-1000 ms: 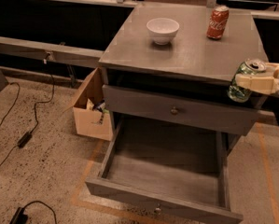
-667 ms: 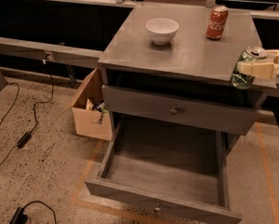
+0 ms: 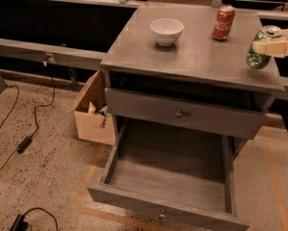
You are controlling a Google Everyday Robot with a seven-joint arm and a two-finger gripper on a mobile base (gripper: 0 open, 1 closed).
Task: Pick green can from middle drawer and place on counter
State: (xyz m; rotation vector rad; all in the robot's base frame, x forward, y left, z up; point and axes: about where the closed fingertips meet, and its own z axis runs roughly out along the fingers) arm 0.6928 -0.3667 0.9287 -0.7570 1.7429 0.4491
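Observation:
The green can point(image 3: 260, 53) is held in my gripper point(image 3: 268, 47), whose cream fingers are shut around its upper part. The can hangs upright just above the right edge of the counter point(image 3: 196, 52). The middle drawer point(image 3: 172, 177) is pulled wide open below, with nothing lying in it; its small knob point(image 3: 162, 216) shows on the front panel. My arm comes in from the right edge of the view.
A white bowl point(image 3: 166, 31) and a red cola can point(image 3: 223, 22) stand on the far part of the counter. The upper drawer point(image 3: 182, 114) is slightly open. A cardboard box point(image 3: 93, 112) sits left of the cabinet; cables point(image 3: 23, 143) lie on the floor.
My gripper has lifted the green can from near the counter's right front corner a little higher and slightly farther back.

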